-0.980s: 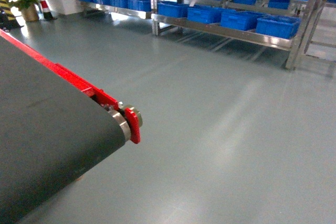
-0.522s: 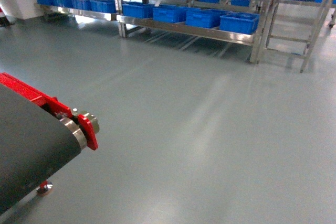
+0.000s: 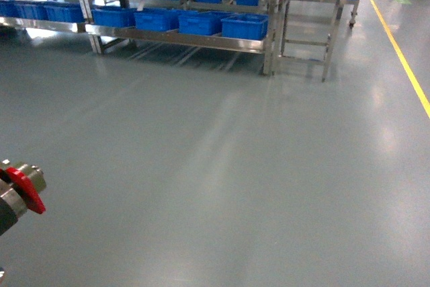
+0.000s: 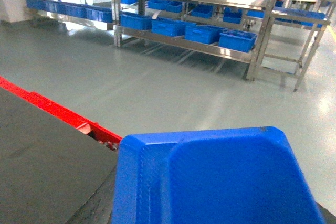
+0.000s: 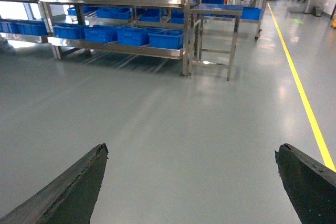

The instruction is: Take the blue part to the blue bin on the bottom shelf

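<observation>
The blue part [image 4: 220,177] fills the bottom of the left wrist view, right in front of the camera. My left gripper [image 4: 210,208] is shut on it, and one dark finger [image 4: 100,203] shows against its left side. Far across the floor stands the steel rack, whose bottom shelf [image 3: 181,38] carries a row of blue bins [image 3: 244,27]. The right gripper [image 5: 191,182] hangs open over bare floor, with its dark fingers [image 5: 79,187] wide apart and nothing between them. Neither gripper shows in the head view.
A dark conveyor belt [image 4: 42,150] with a red frame [image 4: 58,108] lies to the left; only its roller end [image 3: 20,183] shows in the head view. Right of the rack stands a steel frame table [image 3: 306,25]. A yellow floor line [image 3: 403,58] runs along the right.
The head view has swung to the right: the conveyor has slid almost out at the lower left, the rack has shifted left, and the yellow line has come into view.
</observation>
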### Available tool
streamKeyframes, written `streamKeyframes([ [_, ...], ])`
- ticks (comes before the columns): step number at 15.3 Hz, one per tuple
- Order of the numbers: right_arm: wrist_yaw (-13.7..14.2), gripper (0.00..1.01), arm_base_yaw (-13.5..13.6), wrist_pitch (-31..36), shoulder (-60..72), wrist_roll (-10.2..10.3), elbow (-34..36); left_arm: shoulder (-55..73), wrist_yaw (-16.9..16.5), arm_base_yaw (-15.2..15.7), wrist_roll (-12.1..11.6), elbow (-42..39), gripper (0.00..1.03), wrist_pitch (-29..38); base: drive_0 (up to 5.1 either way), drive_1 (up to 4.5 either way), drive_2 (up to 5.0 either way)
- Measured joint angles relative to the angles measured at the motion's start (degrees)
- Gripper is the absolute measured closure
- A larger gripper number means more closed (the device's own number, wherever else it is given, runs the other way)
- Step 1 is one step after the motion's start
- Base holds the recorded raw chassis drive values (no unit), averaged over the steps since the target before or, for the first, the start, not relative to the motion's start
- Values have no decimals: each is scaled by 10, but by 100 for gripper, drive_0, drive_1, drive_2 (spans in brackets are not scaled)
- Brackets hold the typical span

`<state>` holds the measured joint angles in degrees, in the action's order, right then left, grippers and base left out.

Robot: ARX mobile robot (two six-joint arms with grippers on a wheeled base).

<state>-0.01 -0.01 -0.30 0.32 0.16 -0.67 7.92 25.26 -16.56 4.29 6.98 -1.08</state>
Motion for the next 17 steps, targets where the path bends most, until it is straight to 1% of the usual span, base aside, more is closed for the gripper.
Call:
streamKeyframes([
  [17,0,3,0,0,0,0,0,0,-2,0,0,0,59,0,-160,-160,-160],
])
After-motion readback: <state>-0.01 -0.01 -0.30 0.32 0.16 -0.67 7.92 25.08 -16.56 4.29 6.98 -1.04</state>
